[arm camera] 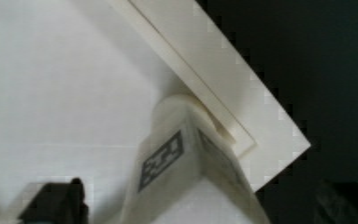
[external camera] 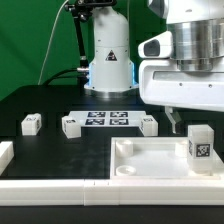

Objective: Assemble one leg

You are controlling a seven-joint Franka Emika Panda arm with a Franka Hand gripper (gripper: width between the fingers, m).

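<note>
The leg (external camera: 200, 146), a small white post with a black-and-white tag, stands upright in the near corner of the white tabletop (external camera: 150, 160) on the exterior view's right. My gripper (external camera: 192, 122) hangs just above it, jaws apart; one finger (external camera: 172, 120) shows beside the leg, not touching it. In the wrist view the leg (arm camera: 172, 150) stands at the tabletop's corner (arm camera: 247, 120) between my gripper's (arm camera: 194, 212) dark fingers (arm camera: 51, 202), with gaps on both sides. Three more legs (external camera: 31, 123), (external camera: 71, 125), (external camera: 149, 125) lie on the black table.
The marker board (external camera: 108, 120) lies in front of the robot base (external camera: 108, 62). A white fence piece (external camera: 5, 152) sits at the exterior view's left, and a white bar (external camera: 60, 186) runs along the front edge.
</note>
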